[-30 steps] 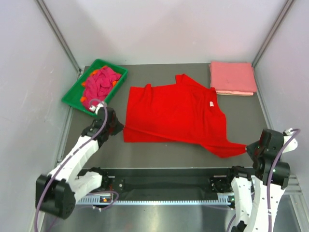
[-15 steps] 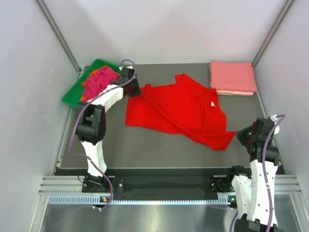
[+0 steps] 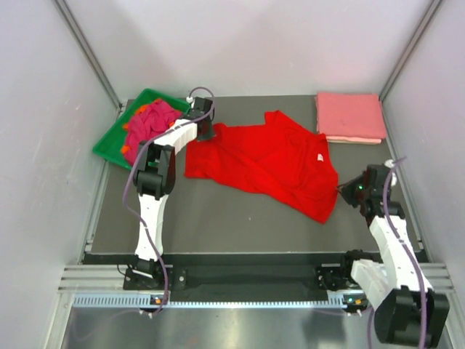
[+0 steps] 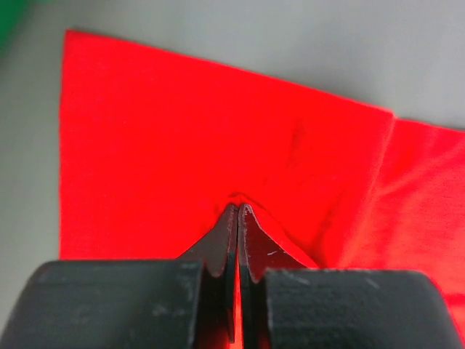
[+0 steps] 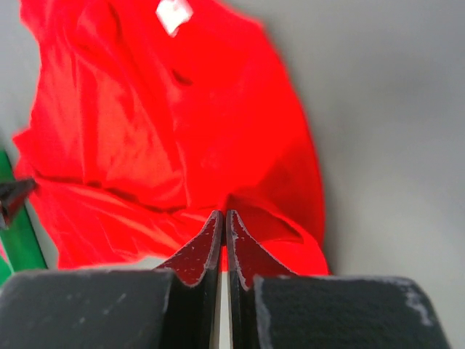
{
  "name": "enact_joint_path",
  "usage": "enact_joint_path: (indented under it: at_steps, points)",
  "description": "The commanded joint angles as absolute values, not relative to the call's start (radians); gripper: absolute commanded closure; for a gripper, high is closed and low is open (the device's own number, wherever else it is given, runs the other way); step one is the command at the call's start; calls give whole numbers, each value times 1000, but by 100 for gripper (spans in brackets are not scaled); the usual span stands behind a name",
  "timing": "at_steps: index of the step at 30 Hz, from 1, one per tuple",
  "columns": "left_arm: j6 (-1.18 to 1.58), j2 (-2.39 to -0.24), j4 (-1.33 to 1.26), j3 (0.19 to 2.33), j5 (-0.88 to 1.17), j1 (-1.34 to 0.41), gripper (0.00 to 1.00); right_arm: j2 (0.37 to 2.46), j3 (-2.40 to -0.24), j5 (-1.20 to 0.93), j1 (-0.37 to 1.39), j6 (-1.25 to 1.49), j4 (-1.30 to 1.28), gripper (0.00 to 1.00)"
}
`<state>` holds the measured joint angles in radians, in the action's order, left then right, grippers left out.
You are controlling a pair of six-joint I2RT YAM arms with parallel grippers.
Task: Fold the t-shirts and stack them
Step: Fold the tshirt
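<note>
1. The left end effector [image 4: 237,212] was clamped shut on the red t-shirt [image 3: 261,163] beside the green tray [image 3: 106,145] at the bench's far-left corner. The right end effector [image 5: 223,216] pinched the shirt's cloth toward the right edge.
2. Done: pink t-shirts [image 3: 350,116] lay folded and stacked at the far-right corner.
3. Remaining: the red t-shirt lay unfolded mid-bench, and crumpled t-shirts [image 3: 150,122] filled the tray.

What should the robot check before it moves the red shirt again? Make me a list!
1. Left gripper pinching the red t-shirt: ok, jaws shut on cloth.
2. Right gripper pinching the same shirt: ok.
3. Shirt spread flat: not ok, it lies crooked and wrinkled.
4. Pink folded stack apart from the red shirt: ok, it sits at the far right corner.
5. Loose shirts inside the green tray: ok.
6. How many layers each grip holds: cannot tell.
</note>
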<state>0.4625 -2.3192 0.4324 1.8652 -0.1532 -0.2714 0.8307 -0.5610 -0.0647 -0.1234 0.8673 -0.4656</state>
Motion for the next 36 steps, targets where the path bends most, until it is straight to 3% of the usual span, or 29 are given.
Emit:
enact_joint_path:
  at_steps: [1, 7, 12, 26, 36]
  points:
    - [437, -2353, 532, 1878, -385, -252, 100, 894, -604, 21, -8, 907, -333, 100]
    - [423, -2295, 543, 1865, -361, -244, 100, 962, -637, 145, 81, 919, -380, 100]
    - [431, -2159, 659, 1847, -345, -247, 100, 957, -748, 273, 77, 839, -596, 100]
    - [442, -1478, 730, 1243, -486, -245, 100, 741, -950, 342, 11, 701, -983, 100]
    - [514, -1152, 834, 1023, -405, -250, 100, 566, -974, 271, 11, 680, -1175, 100]
